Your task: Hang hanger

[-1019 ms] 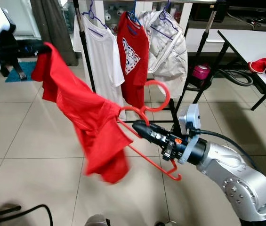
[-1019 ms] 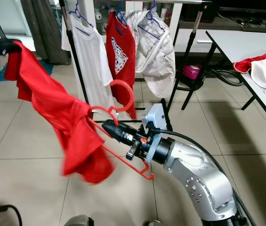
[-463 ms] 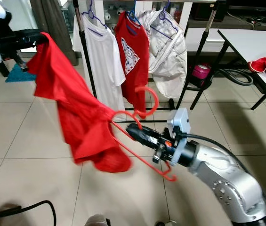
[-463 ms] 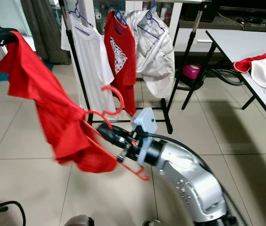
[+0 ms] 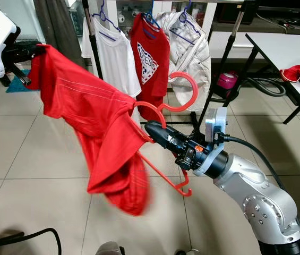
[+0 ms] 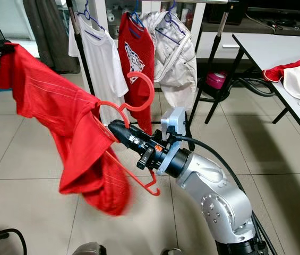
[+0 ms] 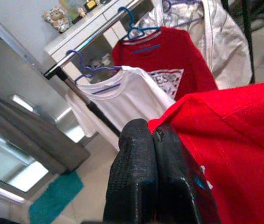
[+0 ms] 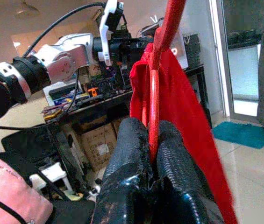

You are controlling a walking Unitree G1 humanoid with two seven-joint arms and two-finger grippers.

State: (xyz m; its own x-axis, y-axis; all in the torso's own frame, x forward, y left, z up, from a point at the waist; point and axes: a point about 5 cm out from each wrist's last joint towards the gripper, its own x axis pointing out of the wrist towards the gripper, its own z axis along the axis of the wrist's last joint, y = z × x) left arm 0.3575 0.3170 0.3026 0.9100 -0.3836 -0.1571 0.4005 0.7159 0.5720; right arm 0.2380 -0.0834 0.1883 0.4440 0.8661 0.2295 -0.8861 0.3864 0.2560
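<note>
A red plastic hanger (image 5: 172,104) is held in mid-air in front of me, its hook curling up toward the clothes rack. My right gripper (image 5: 151,129) is shut on the hanger near its neck, seen close in the right wrist view (image 8: 151,140). A red T-shirt (image 5: 94,133) drapes from the hanger and stretches up to the left. There my left gripper (image 5: 35,49) is shut on the shirt's edge; the left wrist view has its fingers (image 7: 136,177) pinching the red cloth (image 7: 234,154).
A clothes rack (image 5: 95,53) stands behind with a white T-shirt (image 5: 119,58), a red printed T-shirt (image 5: 151,64) and a pale jacket (image 5: 189,53) on blue hangers. A white table (image 5: 293,50) with clothes is on the right. A pink object (image 5: 226,81) sits on the tiled floor.
My right gripper lifted the hanger and tipped its hook higher. The shirt's lower part swung down and to the right, and the cloth between both grippers spread wider.
</note>
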